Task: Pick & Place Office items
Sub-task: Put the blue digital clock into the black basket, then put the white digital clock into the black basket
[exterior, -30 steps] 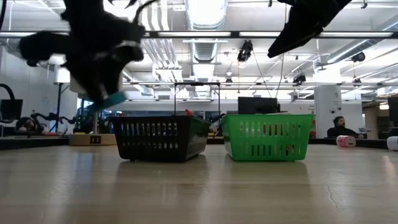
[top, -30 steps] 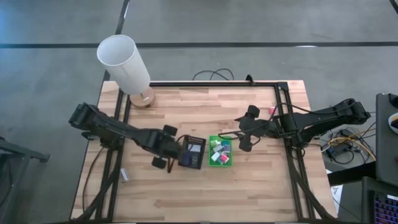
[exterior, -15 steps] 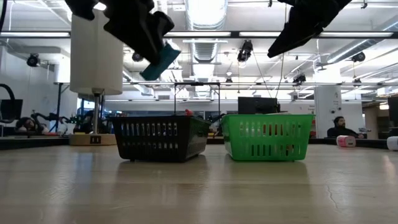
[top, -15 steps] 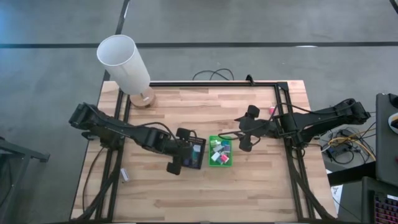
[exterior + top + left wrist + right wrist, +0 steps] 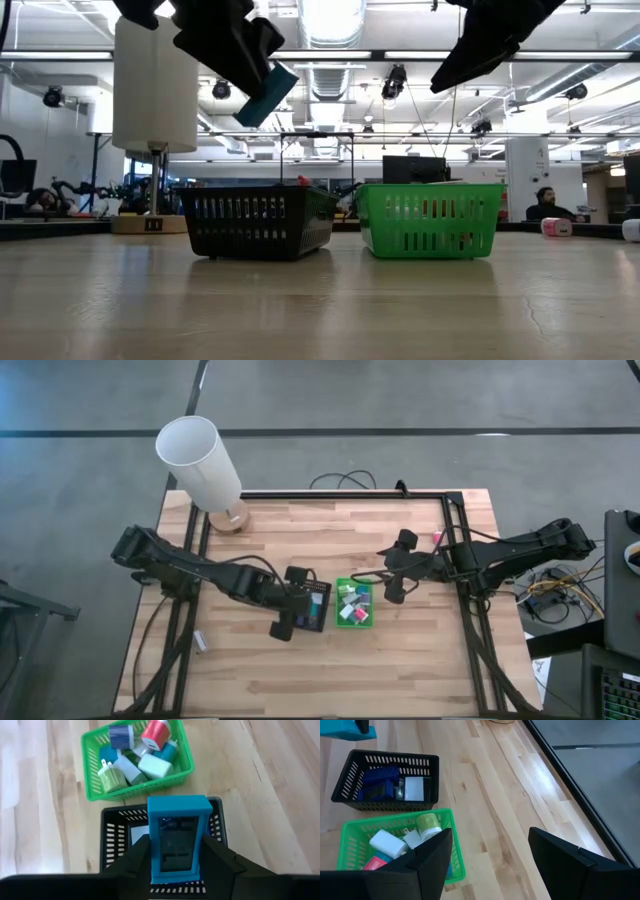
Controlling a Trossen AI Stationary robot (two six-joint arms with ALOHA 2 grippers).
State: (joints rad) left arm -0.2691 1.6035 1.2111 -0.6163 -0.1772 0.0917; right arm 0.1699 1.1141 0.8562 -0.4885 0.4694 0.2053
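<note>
L gripper [image 5: 175,865] clamps teal block [image 5: 178,838] above black basket [image 5: 113,822]; R gripper [image 5: 490,855] open, empty, beside green basket [image 5: 350,830].

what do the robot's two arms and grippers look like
Both arms are black and jointed, built of slim links with thicker joint housings, each rising from a black frame rail at the table's side. The left gripper and right gripper each have two broad, flat, matte-black fingers with angular edges. A thin dark cable loops beside the right arm's wrist. No markings show.
</note>
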